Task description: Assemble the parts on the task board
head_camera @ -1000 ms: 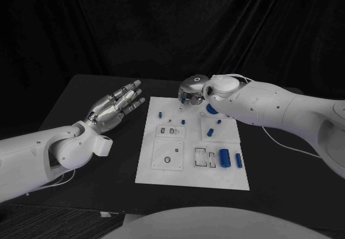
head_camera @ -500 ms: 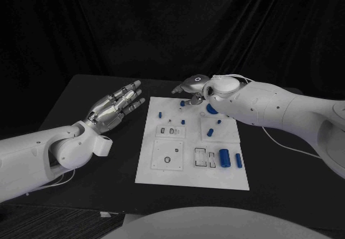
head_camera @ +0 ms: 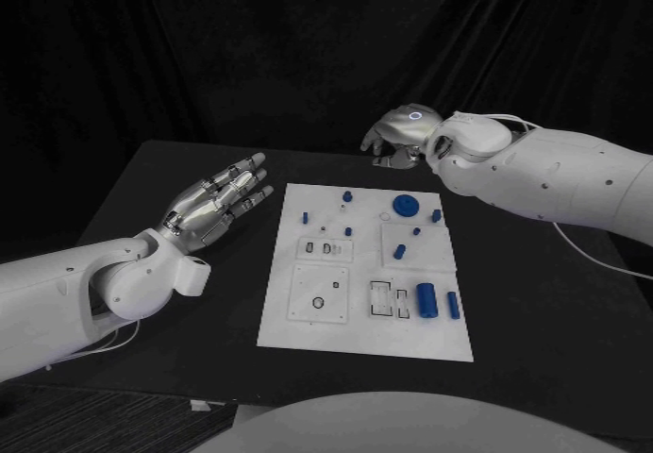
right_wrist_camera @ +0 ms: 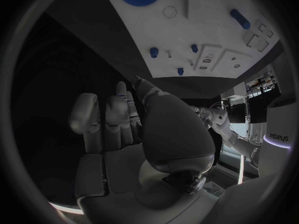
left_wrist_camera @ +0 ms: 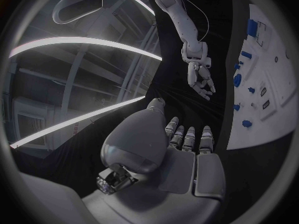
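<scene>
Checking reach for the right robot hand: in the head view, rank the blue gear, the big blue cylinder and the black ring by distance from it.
From the right robot hand, beyond the task board's far edge:
1. Blue gear, far end of the board, right side.
2. Big blue cylinder, near right part of the board.
3. Black ring, near left part of the board.

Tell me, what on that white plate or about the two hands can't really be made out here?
- Slots of the task board, head view: too small to tell filled from empty.
- Small blue parts: too small to tell their shapes.
- Right hand, head view: the fingertips can be seen; in its wrist view the palm hides what lies under them.
- Task board, left wrist view: cut off by the circle's rim.
- Left hand: open, clear.
</scene>
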Robot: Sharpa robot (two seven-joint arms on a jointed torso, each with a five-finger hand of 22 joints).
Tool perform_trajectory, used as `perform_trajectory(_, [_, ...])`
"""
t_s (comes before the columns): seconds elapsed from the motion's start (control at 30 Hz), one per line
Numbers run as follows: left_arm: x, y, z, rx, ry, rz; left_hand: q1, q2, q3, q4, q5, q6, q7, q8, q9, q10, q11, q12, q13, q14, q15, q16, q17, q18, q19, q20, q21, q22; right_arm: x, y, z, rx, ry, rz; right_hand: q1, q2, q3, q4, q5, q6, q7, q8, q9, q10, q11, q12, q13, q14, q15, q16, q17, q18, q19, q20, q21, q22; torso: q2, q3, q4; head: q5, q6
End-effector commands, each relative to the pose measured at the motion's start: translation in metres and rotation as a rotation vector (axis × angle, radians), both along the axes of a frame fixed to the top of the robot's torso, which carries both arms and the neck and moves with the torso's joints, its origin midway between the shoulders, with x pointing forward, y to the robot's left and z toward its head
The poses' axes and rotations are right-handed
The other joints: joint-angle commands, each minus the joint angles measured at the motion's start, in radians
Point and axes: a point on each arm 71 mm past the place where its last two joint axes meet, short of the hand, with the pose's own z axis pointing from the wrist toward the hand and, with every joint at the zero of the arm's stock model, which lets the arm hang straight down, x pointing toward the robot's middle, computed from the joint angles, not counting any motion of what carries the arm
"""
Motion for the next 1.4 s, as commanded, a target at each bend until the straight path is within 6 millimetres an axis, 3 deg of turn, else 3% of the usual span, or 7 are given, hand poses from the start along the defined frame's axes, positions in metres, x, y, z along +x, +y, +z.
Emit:
perform_trajectory(0.03, [0.001,-0.003,0.002,-0.012,-0.009,-0.009,0.01,0.002,0.01,-0.001,0.009,0.003,0.007,0.007,0.002,0.0,0.009,0.01,0.002,0.0,0.006,-0.004,-0.001,0.002,0.001,0.008,-0.003,-0.001,-0.001,-0.014,0.006,0.024,0.035,-0.096,-0.03,-0.003,-0.025,0.012,-0.028,-0.005,-0.029,-0.02,-0.002,-0.068,0.016,0.123,0.095,-0.198,0.022,-0.209,-0.256,0.063,-0.226,0.014,-0.263,-0.229,-0.002,-0.0006,-0.002,-0.001,0.002])
perform_trajectory(0.23, [0.001,-0.005,0.002,-0.012,-0.006,-0.016,0.014,0.003,0.015,-0.002,0.011,0.01,0.017,0.011,0.003,0.003,0.021,0.021,0.004,0.0,-0.006,-0.004,-0.001,0.007,0.001,0.005,-0.003,-0.001,-0.009,-0.044,0.005,0.051,0.152,-0.198,-0.066,0.007,-0.101,0.022,-0.042,-0.078,-0.041,-0.05,0.002,-0.358,0.02,0.725,0.548,-0.288,0.05,-0.144,-0.194,0.076,-0.277,0.064,-0.461,-0.314,-0.006,-0.0032,-0.0044,0.003,0.005])
perform_trajectory(0.4, [0.003,-0.006,0.001,-0.011,-0.002,-0.023,0.015,0.004,0.019,-0.001,0.011,0.035,0.023,0.021,0.006,0.003,0.026,0.025,0.005,0.0,-0.008,-0.004,-0.001,0.009,0.001,0.005,-0.003,-0.001,-0.013,-0.059,0.005,0.09,0.16,-0.226,-0.064,0.019,-0.113,0.028,-0.019,-0.087,-0.039,-0.041,0.009,-0.201,-0.03,0.977,0.81,0.141,-0.012,0.321,0.48,-0.061,0.189,-0.006,0.223,0.301,-0.013,-0.0067,-0.0084,0.003,0.0])
perform_trajectory(0.77, [0.004,-0.01,-0.001,-0.013,0.007,-0.044,0.017,0.004,0.022,0.0,0.012,0.056,0.028,0.032,0.01,0.004,0.031,0.03,0.006,0.0,-0.006,-0.004,-0.001,0.009,0.001,0.005,-0.003,-0.001,-0.014,-0.08,-0.008,0.098,0.176,-0.265,-0.071,0.01,-0.108,0.049,-0.022,-0.038,-0.021,-0.017,0.023,-0.23,-0.045,0.868,0.686,0.155,-0.034,0.312,0.465,-0.063,0.194,-0.028,0.241,0.324,-0.015,-0.0073,-0.0092,0.0,0.0])
perform_trajectory(1.03, [0.005,-0.008,-0.001,-0.009,0.011,-0.045,0.017,0.004,0.023,0.001,0.012,0.056,0.028,0.032,0.009,0.004,0.032,0.03,0.006,0.0,-0.005,-0.004,-0.001,0.009,0.001,0.006,-0.003,-0.001,-0.017,-0.085,-0.024,0.081,0.22,-0.276,-0.054,-0.018,-0.082,0.087,-0.043,-0.043,-0.014,-0.029,0.017,-0.245,0.026,0.147,0.154,0.175,0.016,0.323,0.492,-0.07,0.215,0.02,0.259,0.352,-0.016,-0.0085,-0.0075,-0.004,0.0])
perform_trajectory(1.27, [0.005,-0.009,-0.002,-0.01,0.015,-0.052,0.017,0.004,0.024,0.001,0.012,0.056,0.028,0.033,0.009,0.004,0.032,0.03,0.006,0.0,-0.004,-0.004,-0.001,0.009,0.001,0.007,-0.003,-0.001,-0.021,-0.084,-0.037,0.074,0.25,-0.262,-0.049,-0.01,-0.094,0.084,-0.042,-0.054,0.002,-0.04,0.005,-0.118,0.017,0.142,0.126,0.173,0.01,0.321,0.487,-0.069,0.214,0.017,0.254,0.354,-0.016,-0.0084,-0.0062,-0.007,0.0])
perform_trajectory(1.4, [0.006,-0.009,-0.002,-0.01,0.017,-0.055,0.017,0.005,0.025,0.002,0.012,0.055,0.029,0.033,0.009,0.004,0.032,0.03,0.006,0.0,0.0,-0.004,-0.001,0.009,0.001,0.009,-0.003,-0.001,-0.021,-0.082,-0.041,0.071,0.259,-0.254,-0.046,-0.02,-0.119,0.076,-0.047,-0.039,0.0,-0.039,-0.001,-0.039,-0.012,0.479,0.361,0.15,-0.022,0.289,0.426,-0.059,0.184,-0.012,0.213,0.334,-0.016,-0.009,-0.0068,-0.007,0.0])
